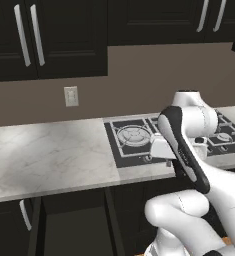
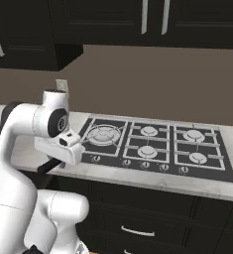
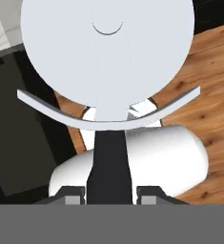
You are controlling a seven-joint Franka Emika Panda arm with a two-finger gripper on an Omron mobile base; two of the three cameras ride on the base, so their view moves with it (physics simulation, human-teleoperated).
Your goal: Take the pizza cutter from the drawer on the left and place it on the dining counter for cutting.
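Wooden floor lies behind the cutter [image 3: 107,62], gripped by its black handle in the closed gripper [image 3: 108,193], wheel at twelve o'clock. Picking is done; carrying it from the stove [image 2: 152,146] to the dining counter remains.

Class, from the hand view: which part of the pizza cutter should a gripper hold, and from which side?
The pizza cutter's black handle, from its free end: straight and narrow, it fits in the gripper; the wheel is broad.

It's a home kitchen: black gas stove [image 2: 155,145] set in a marble counter [image 1: 49,155], dark cabinets [image 1: 46,37] overhead.
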